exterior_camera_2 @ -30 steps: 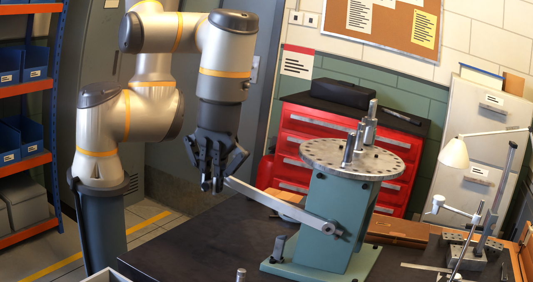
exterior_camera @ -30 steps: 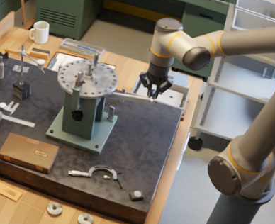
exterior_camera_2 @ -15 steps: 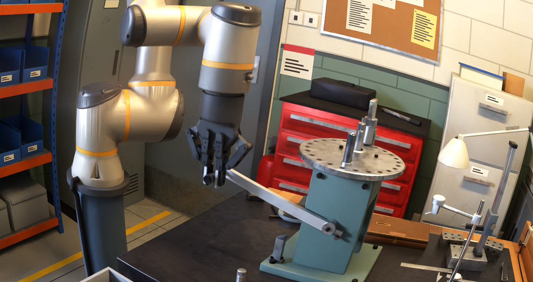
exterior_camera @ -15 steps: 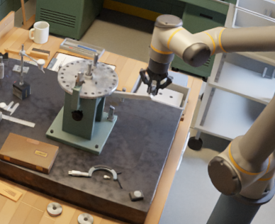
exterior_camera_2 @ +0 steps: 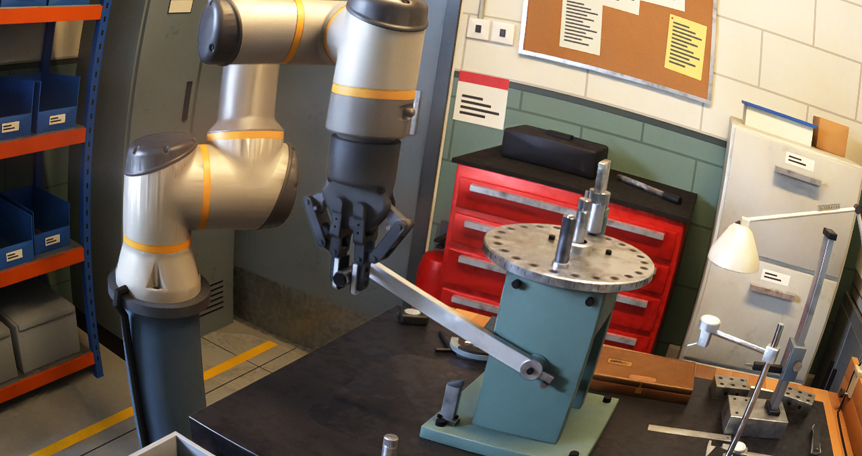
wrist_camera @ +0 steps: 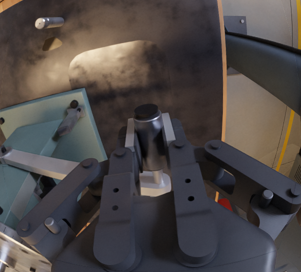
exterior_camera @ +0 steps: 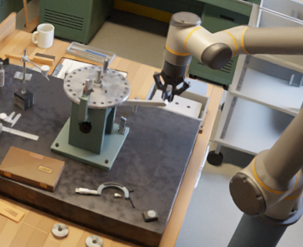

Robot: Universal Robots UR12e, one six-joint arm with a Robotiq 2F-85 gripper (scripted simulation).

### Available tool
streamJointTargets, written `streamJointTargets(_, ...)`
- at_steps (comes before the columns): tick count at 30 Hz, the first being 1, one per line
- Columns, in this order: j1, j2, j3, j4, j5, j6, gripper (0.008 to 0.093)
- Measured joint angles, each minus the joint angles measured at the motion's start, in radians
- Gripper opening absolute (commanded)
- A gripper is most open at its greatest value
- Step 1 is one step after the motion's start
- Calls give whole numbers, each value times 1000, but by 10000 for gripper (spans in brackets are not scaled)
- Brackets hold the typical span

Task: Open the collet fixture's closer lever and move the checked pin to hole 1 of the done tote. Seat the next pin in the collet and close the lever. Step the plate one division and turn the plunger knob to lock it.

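Observation:
The closer lever is a long steel bar. It pivots on the side of the teal collet fixture and slopes up and away from it. Its dark cylindrical handle is at the raised far end. The round index plate tops the fixture. A pin stands in the plate's centre, with one post behind it and another in front of it. Another pin stands upright on the dark mat. The white done tote sits at the mat's far edge. My gripper is above the mat beside the tote, closed around the lever's handle.
A wooden case lies at the mat's front left. A micrometer lies at the front. A height stand, blocks and a mug are on the left. A white cart stands to the right of the bench.

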Motion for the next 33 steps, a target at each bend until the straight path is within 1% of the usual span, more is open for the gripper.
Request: streamJointTargets(33,2,-3,-8,11,0,2,80)
